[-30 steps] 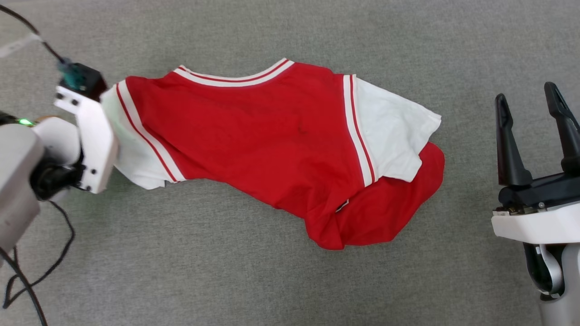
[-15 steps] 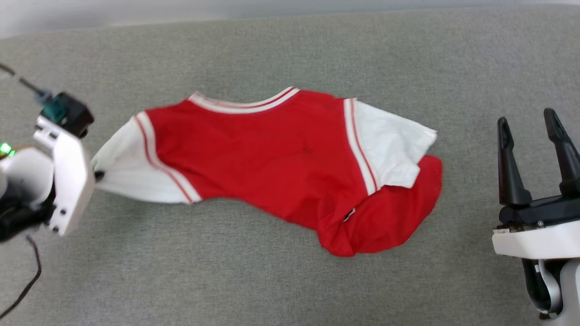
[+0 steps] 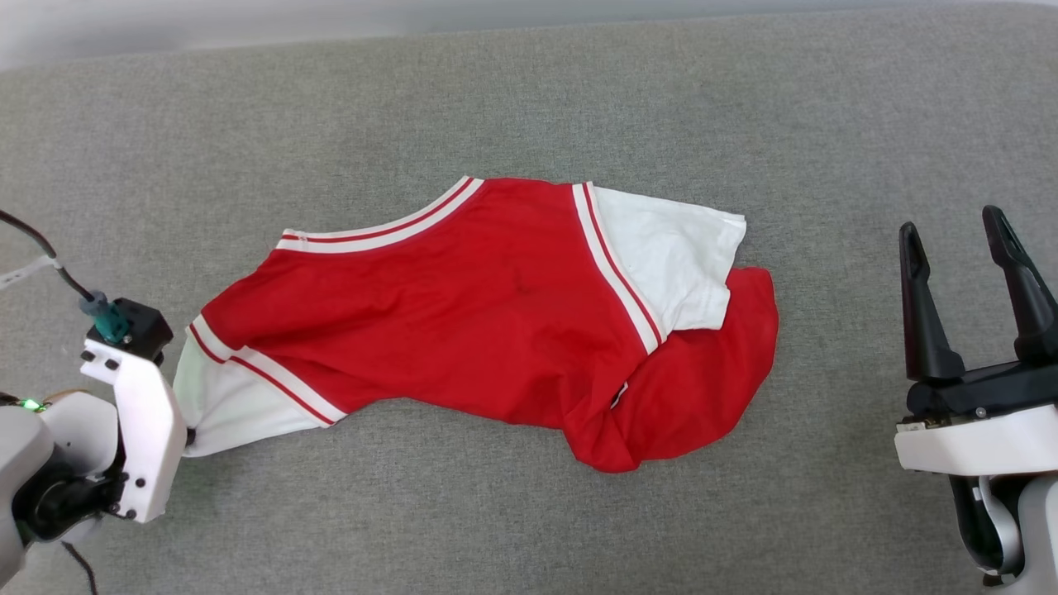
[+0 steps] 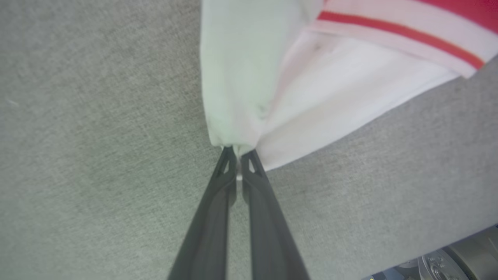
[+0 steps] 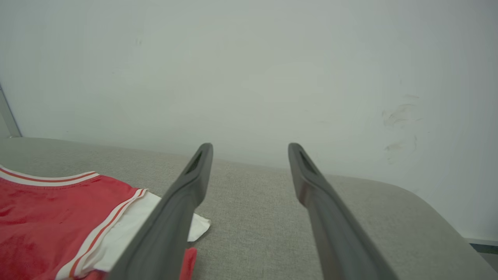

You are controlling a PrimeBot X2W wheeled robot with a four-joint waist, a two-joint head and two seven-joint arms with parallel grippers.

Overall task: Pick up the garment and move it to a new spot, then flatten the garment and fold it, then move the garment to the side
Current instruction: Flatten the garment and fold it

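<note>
At lower left of the head view, left hand [image 4: 238,154] is clamped tight on the cuff of the white sleeve [image 3: 240,405] of the garment [image 3: 463,314]. Garment lies mid-frame on the grey desk [image 3: 529,91], with its long axis running from lower left up to the right and its collar toward the top edge. The far end is bunched, with red fabric folded under the other sleeve. Right hand [image 3: 950,221] is spread wide and empty at right edge, apart from the cloth but nearer that crumpled end. Likely a drag or stretch along the axis next.

Red garment [image 3: 463,314] with white sleeves — rumpled, spread across grey cloth.
</note>
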